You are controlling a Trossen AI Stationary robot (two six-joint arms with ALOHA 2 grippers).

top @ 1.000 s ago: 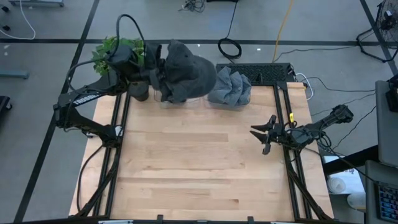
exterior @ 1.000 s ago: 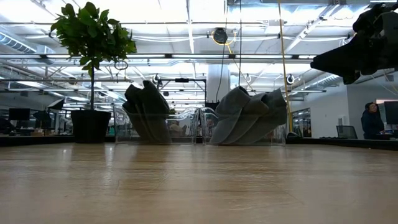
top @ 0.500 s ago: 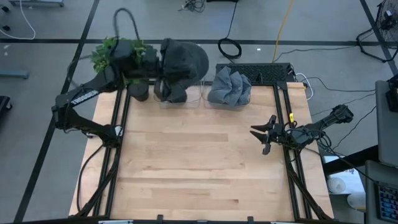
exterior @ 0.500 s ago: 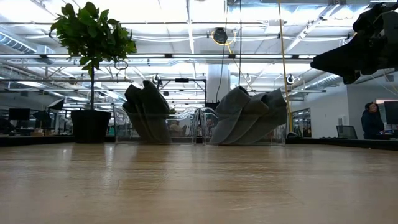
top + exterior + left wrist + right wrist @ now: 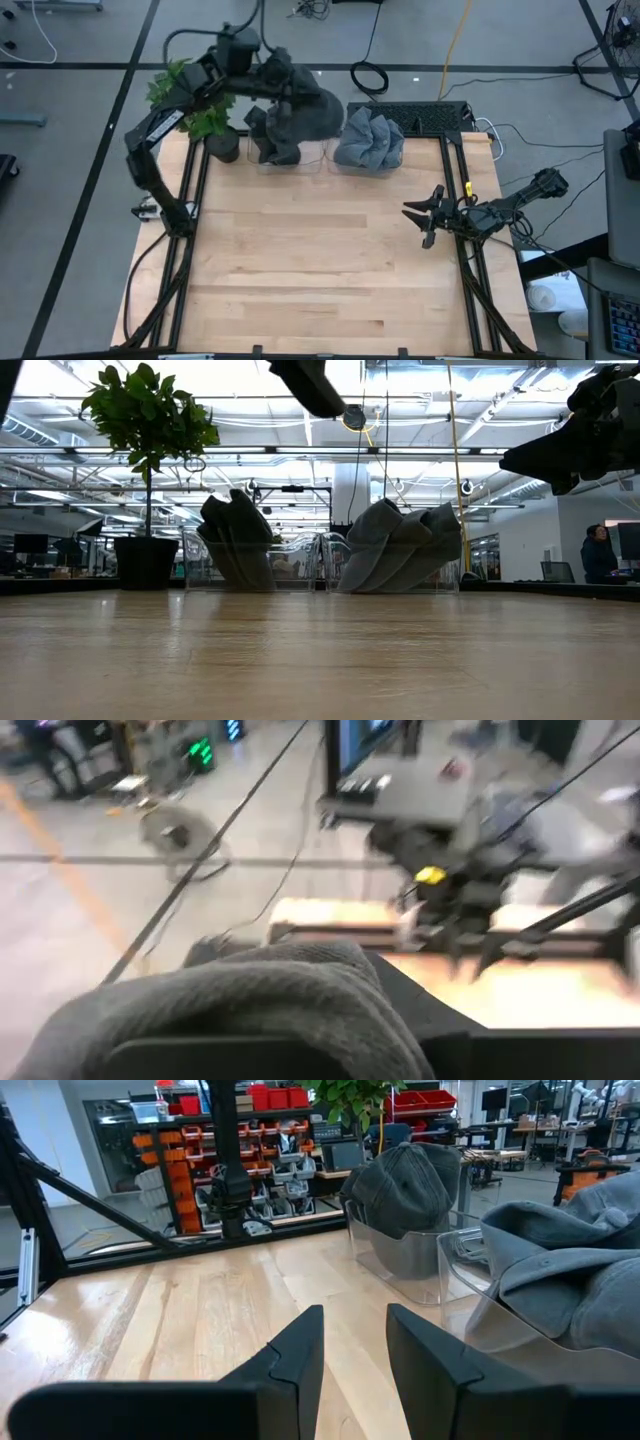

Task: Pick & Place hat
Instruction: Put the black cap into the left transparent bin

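Above the far left of the worktop [image 5: 320, 260], you saw the left pincer [image 5: 262, 78] raised high with a dark hat [image 5: 300, 100] clamped in it. The left wrist view showed grey fabric bunched against the dark fingers, so you could read the pincer as closed on the hat. A second before, the arm reached in high from the left edge. Now its elbow had swung up, the wrist sat nearer the far edge, and part of the arm entered the top of the low view.

The hat hung over the left clear bin [image 5: 285, 150], beside the plant [image 5: 195, 95]. More dark hats remained in that bin, as the low view showed. The right bin [image 5: 370, 140] held grey hats [image 5: 368, 138], unchanged.

The right pincer [image 5: 425, 215] waited near the right edge. Its fingers stood a little apart and held nothing.

You could judge from this that the pick was done and the carry was under way. The place step had not begun, and no target was marked on the worktop. You should have watched the drooping brim, which could have snagged the bin wall during carry.
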